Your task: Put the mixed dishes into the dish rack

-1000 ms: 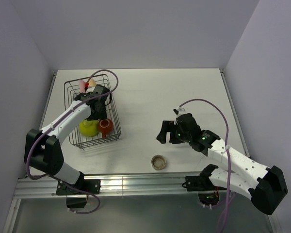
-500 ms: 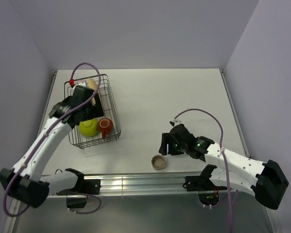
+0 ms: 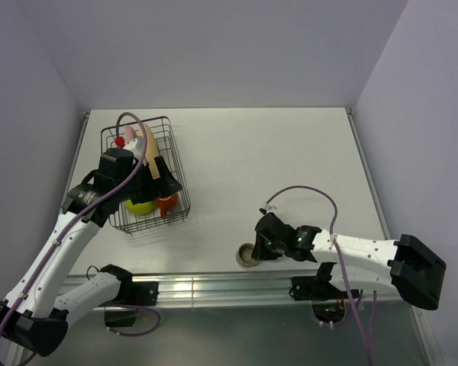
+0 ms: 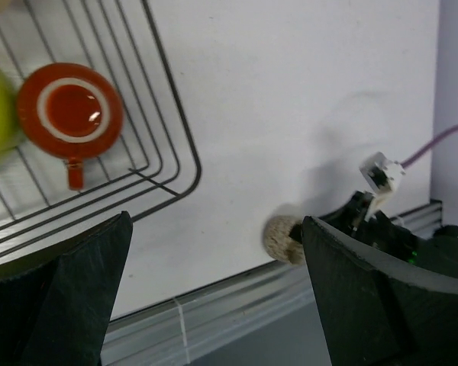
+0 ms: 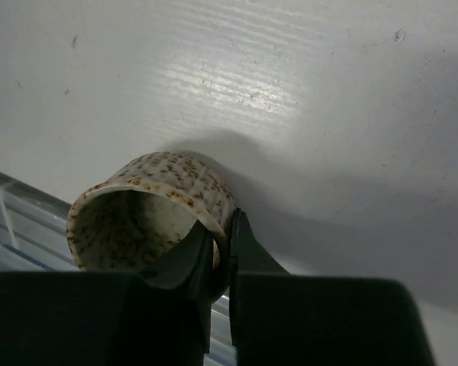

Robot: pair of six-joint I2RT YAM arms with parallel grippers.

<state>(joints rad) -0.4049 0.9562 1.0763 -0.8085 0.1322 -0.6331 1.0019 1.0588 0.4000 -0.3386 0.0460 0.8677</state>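
At table [image 3: 290, 152] front edge | right hand [image 5: 221, 229] pinching cup [image 5: 156, 200] rim | left hand [image 4: 217, 290] spread

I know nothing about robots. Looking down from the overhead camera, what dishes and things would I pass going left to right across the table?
Dish rack's left rim → lime-green bowl inside the rack → red-orange mug beside it → grey-beige cup near the table's front edge → the right arm's white link.

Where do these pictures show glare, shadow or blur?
Right wrist view: glare streak on the table above the cup, soft shadow to its right. Left wrist view: the left claw dark and soft-edged, mug sharp. Top view: even light.
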